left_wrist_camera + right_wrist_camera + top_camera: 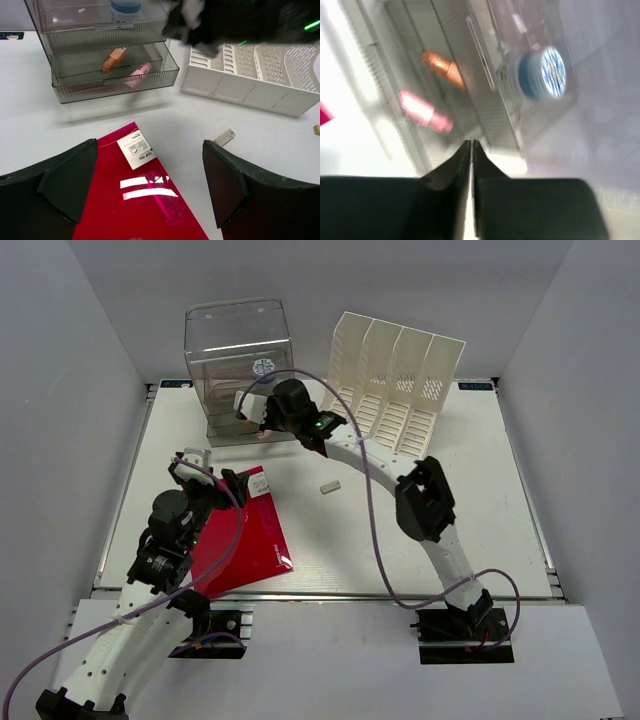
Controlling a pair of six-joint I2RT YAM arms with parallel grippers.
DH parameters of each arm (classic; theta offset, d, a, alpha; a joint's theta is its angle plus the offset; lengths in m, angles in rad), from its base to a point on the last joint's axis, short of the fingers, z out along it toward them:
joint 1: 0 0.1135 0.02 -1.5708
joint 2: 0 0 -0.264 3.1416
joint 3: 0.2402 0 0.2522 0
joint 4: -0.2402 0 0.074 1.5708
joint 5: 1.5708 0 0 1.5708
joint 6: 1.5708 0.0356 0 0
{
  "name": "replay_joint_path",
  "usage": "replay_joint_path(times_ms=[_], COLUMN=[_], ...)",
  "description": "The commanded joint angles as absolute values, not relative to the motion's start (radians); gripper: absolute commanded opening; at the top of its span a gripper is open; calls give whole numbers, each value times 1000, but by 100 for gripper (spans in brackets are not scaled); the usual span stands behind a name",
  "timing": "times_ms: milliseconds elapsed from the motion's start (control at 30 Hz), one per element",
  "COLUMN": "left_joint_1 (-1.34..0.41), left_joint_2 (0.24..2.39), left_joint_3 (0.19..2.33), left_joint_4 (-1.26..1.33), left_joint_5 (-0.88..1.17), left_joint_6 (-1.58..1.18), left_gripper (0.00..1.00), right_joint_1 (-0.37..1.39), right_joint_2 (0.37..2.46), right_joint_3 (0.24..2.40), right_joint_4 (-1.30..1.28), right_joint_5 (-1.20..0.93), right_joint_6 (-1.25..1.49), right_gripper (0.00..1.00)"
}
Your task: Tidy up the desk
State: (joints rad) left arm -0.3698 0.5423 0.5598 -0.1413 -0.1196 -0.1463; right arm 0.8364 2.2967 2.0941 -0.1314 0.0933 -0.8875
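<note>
2 grippers, 1 busy: right gripper (471, 148) is moving at the front of the clear drawer box (237, 360), jaws pinched together with nothing visible between them. Left gripper (150, 146) hangs wide open over the red folder (245, 540), holding nothing. Desk (450, 530) is the big white top under everything, running from the arm bases to the back wall. Step in hand, my read: the lower drawer (120, 87), which stands pulled out with items inside. Closed fingers are moving fast well above it, not pushing it shut, and the right wrist view is blurred. Next move takes the right hand away from the drawer box, leaving the drawer as it is. After that, the loose bits on the desk and the folder look like what's left, folder probably bound for the file rack (400, 380). Counts: 1 drawer box with at least 2 drawers, 1 orange item (114, 58) and 1 pink item (138, 74) in the lower drawer, 1 blue-capped bottle (125, 9) in the drawer above. Also 1 red folder with 1 white label (136, 152), 1 file rack with 4 slots, 1 small pale piece (330, 486) loose mid-desk, and 1 tan bit (316, 129) at the edge of the left wrist view, too small to identify.
</note>
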Motion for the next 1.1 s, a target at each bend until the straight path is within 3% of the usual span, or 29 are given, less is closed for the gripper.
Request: replay_joint_path(times_ms=[0,33,167,233,300,400,567,667,867,1067], left_joint_1=[-374,-374,-374,-374,-374,-374,-374,-374,-374,-374], left_joint_2=[549,551,552,560,569,581,597,609,617,604], left_joint_3=[549,548,540,538,540,541,542,542,541,540], left_joint_4=[-121,-118,-107,-104,-109,-112,-117,-118,-118,-113], left_joint_5=[-92,-83,-9,36,44,48,41,41,37,41], left_joint_6=[-140,-138,-111,-104,-98,-95,-94,-91,-91,-89], left_gripper=[95,95,97,98,98,98,98,98,98,98], right_joint_1=[812,799,711,661,594,526,411,350,255,149], right_joint_2=[2058,1967,1732,1579,1491,1362,1284,1295,1266,1282], right_joint_3=[2022,1972,1672,1536,1355,1212,1135,1098,980,896], right_joint_4=[-257,-302,-400,-425,-437,-500,-629,-725,-747,-719], right_joint_5=[51,45,11,-24,-17,-26,-110,-161,-242,-163], right_joint_6=[-669,-651,-543,-560,-587,-598,-493,-420,-247,-189], right_gripper=[5,0,0,25,43,52,56,85,84,65])
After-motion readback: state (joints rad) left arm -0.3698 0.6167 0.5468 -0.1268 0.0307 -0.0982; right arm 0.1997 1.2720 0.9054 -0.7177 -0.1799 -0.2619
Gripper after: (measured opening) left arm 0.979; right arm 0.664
